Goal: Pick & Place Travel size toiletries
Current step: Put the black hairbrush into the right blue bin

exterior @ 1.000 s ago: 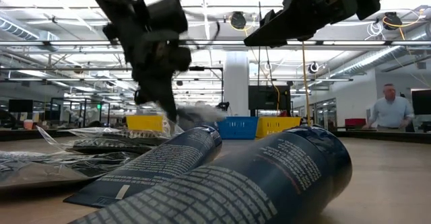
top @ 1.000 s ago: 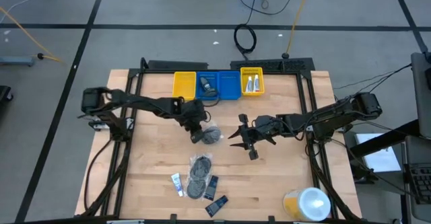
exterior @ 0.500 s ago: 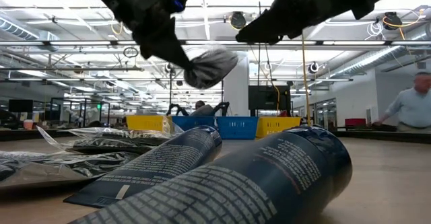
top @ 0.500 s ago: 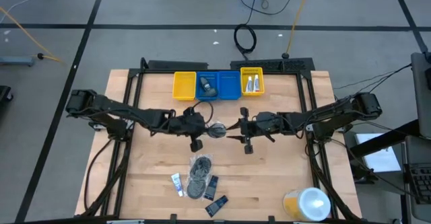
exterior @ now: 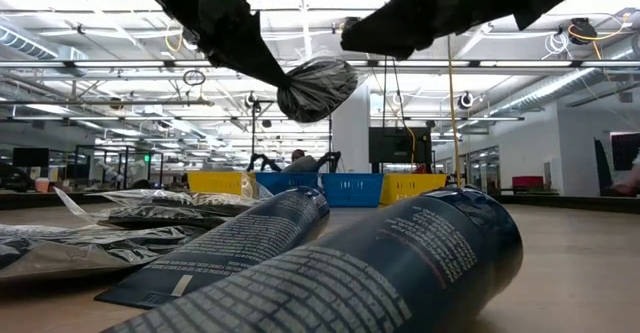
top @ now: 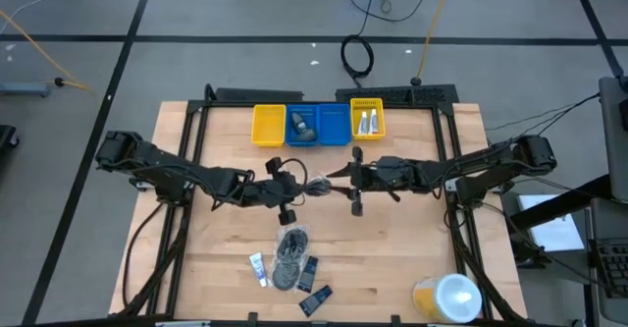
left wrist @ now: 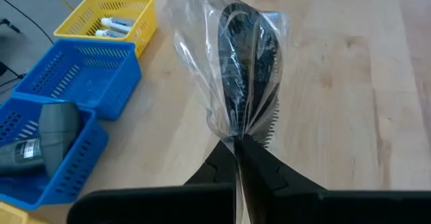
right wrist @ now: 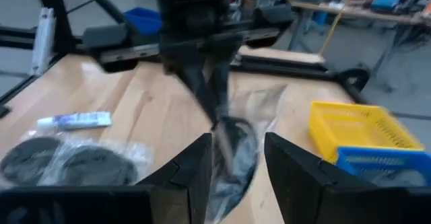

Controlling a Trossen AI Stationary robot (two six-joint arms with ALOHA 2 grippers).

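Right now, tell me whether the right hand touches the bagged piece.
Apart. The right wrist view shows the right hand open, fingers either side of the bagged piece, which the left hand pinches.

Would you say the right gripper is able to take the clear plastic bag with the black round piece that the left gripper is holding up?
Probably yes: the right gripper is open and faces the clear plastic bag, which hangs from the left gripper above the table, with nothing between them.

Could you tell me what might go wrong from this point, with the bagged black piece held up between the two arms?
The left gripper pinches only a gathered corner of the clear bag, so the round black piece could slip or swing. The right gripper, fingers open, sits around the same bag near the left fingers; closing could strike them or tear the plastic.
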